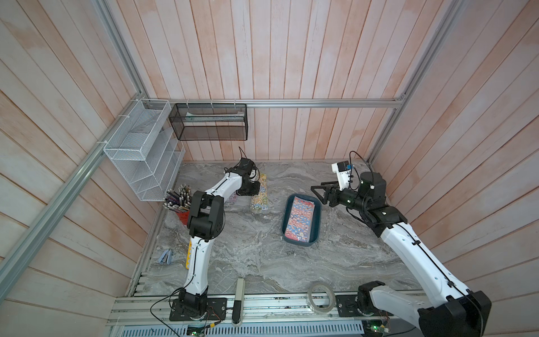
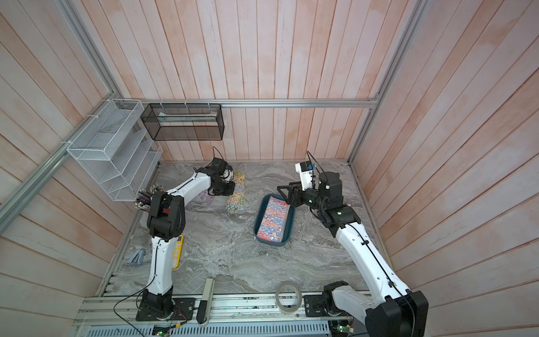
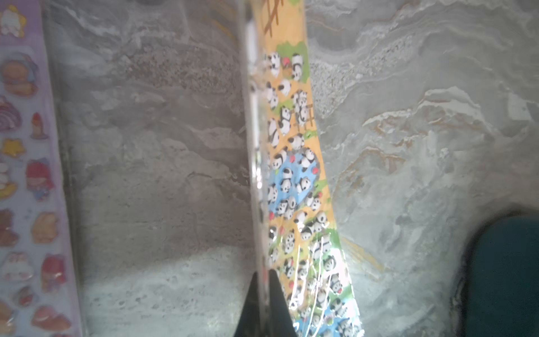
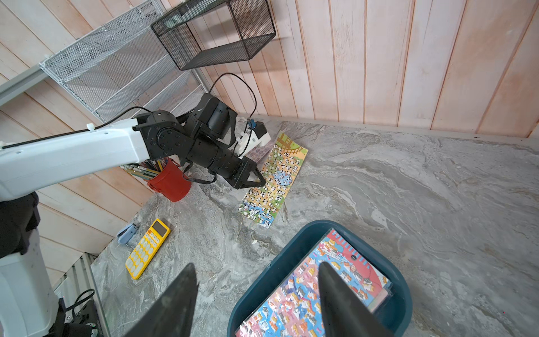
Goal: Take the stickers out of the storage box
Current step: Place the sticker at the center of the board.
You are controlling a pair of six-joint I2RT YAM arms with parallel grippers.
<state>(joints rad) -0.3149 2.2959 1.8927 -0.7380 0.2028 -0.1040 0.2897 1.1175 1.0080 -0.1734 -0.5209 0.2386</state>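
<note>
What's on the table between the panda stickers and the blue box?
Nothing. Only bare table lies between the panda stickers and the box. The right wrist view shows it best, and both top views agree.

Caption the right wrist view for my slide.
Open right gripper poised over the storage box of stickers while the left gripper pinches a panda sticker sheet resting on the table.

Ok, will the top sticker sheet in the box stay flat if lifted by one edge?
Probably floppy: the panda sheet in the left gripper bends along its length. The glossy sleeve on the top sheet may slip. Thin, so likely light.
</note>
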